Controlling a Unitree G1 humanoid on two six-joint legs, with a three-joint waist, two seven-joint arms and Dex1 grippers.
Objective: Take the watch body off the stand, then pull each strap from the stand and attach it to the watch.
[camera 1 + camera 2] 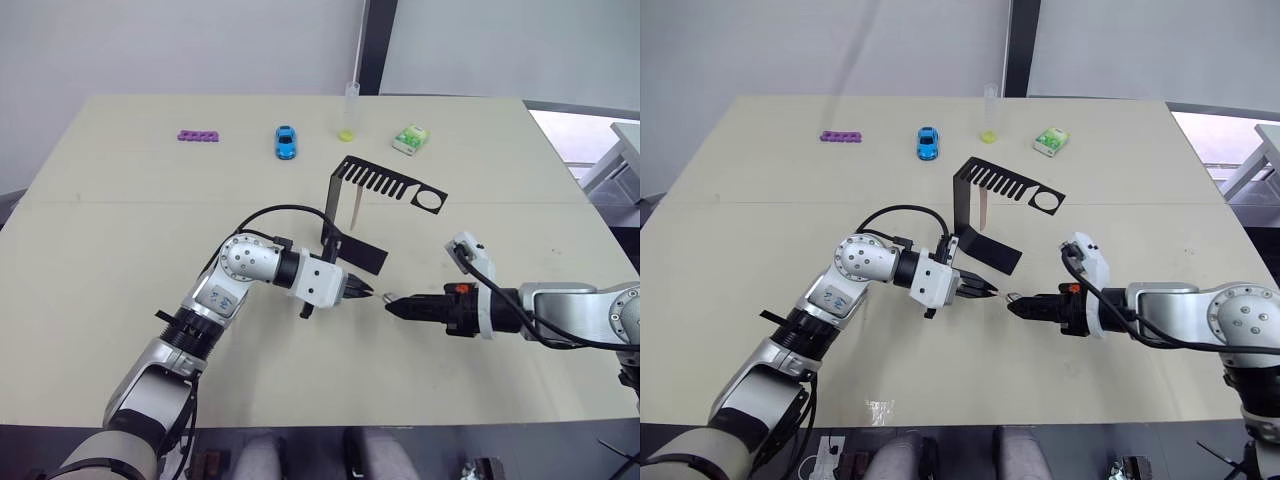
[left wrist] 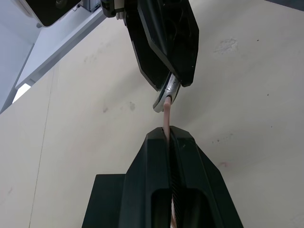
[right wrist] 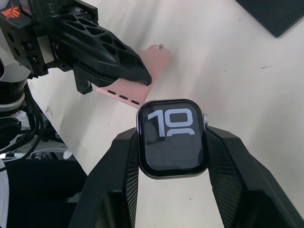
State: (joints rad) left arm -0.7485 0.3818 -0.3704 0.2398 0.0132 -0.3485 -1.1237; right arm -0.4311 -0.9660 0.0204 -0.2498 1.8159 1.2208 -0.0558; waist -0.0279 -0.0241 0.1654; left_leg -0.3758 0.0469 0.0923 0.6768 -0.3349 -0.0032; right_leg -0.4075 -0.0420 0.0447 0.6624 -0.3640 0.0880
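Observation:
My right gripper (image 1: 391, 303) is shut on the watch body (image 3: 173, 137), a small square case with a black screen and light digits, held by its two sides. My left gripper (image 1: 365, 292) faces it tip to tip and is shut on a pale pink strap (image 3: 153, 56). The free end of this strap (image 2: 167, 110) reaches the rim of the watch body (image 2: 166, 93). Just behind the grippers stands the black stand (image 1: 345, 215) with its slotted top arm. Another pink strap (image 1: 982, 212) hangs from that arm.
Along the far side of the table lie a purple perforated strip (image 1: 199, 135), a blue toy car (image 1: 286, 141), a clear tube with a yellow bottom (image 1: 349, 112) and a green-and-white packet (image 1: 411, 139). A black cable (image 1: 280, 212) loops over my left wrist.

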